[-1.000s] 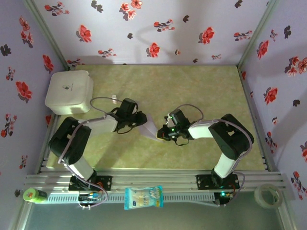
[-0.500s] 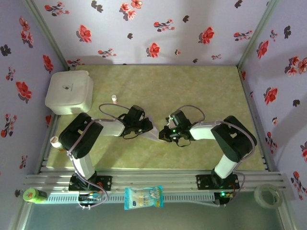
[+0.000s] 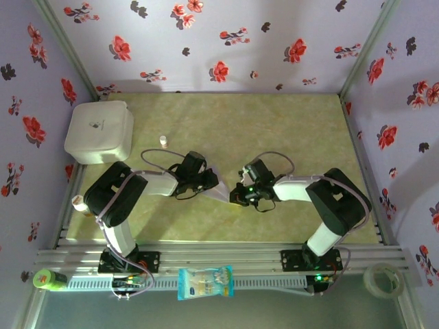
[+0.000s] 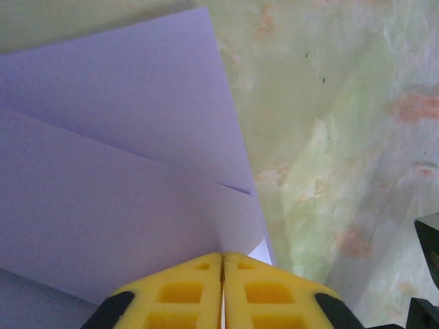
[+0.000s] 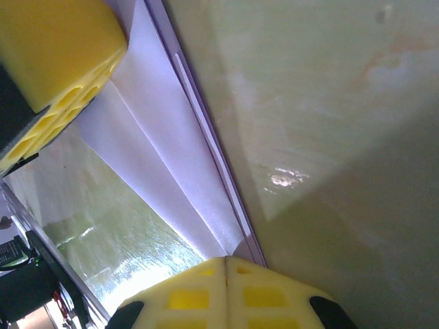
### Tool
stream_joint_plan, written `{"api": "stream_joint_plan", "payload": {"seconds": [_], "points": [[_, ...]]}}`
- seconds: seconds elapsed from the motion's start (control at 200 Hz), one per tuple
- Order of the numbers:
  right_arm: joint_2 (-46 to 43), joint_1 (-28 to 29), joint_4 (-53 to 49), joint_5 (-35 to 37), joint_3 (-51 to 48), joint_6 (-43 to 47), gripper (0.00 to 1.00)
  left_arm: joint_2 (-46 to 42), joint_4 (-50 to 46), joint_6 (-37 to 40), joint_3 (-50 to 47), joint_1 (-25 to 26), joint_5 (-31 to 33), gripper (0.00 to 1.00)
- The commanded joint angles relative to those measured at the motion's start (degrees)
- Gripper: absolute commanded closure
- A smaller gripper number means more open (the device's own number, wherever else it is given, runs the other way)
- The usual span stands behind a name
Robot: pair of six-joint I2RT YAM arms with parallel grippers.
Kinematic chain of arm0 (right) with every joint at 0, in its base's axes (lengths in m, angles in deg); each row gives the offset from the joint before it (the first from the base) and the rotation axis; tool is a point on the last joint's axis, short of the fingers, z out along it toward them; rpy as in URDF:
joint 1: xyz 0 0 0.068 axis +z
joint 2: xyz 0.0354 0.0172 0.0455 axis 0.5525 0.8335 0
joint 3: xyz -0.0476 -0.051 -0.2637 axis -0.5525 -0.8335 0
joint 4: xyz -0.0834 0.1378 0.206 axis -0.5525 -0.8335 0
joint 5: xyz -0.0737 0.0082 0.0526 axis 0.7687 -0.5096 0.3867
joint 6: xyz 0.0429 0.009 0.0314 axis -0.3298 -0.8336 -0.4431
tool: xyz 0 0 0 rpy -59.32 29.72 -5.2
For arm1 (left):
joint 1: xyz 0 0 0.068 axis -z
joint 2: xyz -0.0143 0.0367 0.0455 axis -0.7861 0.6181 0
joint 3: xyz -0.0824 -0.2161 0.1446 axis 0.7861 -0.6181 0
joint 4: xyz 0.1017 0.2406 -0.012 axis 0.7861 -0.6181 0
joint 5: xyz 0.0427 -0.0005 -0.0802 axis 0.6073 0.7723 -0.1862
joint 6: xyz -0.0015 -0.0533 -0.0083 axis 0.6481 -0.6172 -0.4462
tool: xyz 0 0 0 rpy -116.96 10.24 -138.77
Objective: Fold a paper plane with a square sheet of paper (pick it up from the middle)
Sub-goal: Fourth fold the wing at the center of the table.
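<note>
At the middle of the table [image 3: 295, 137] — my left pincer [image 3: 211, 184] pinched shut on the folded paper [image 3: 221, 189]; my right pincer [image 3: 237, 195] presses on the opposite end — jaws closed.

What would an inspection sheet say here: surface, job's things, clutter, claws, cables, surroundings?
Surface: green mottled mat.
Job's things: lilac sheet of paper, partly folded, between the claws.
Clutter: white box far left; small white cylinder near it; packet, green item, tape roll along near edge.
Claws: left claw shut on the sheet's edge; right claw shut, pressing on its narrow end.
Cables: grey loops above both wrists.
Surroundings: floral walls.
</note>
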Motion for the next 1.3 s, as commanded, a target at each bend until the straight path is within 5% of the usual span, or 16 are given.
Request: {"api": "stream_joint_plan", "payload": {"seconds": [0.0,0.475,1.295], "points": [[-2.55,-0.31,-4.78,1.62,-3.49,0.35,0.94,2.0,-5.29,1.7,-1.17,-0.19,2.13,0.91],[-8.77,-1.33,-4.55,4.59,-3.2,-8.78,0.76,2.16,-4.6,-0.76,-1.23,-0.98,-0.36,0.91],[-5.54,-1.28,-3.73,1.03,-3.51,-8.05,0.77,1.83,-3.74,-1.66,-1.77,-1.75,-1.18,0.91]]}}
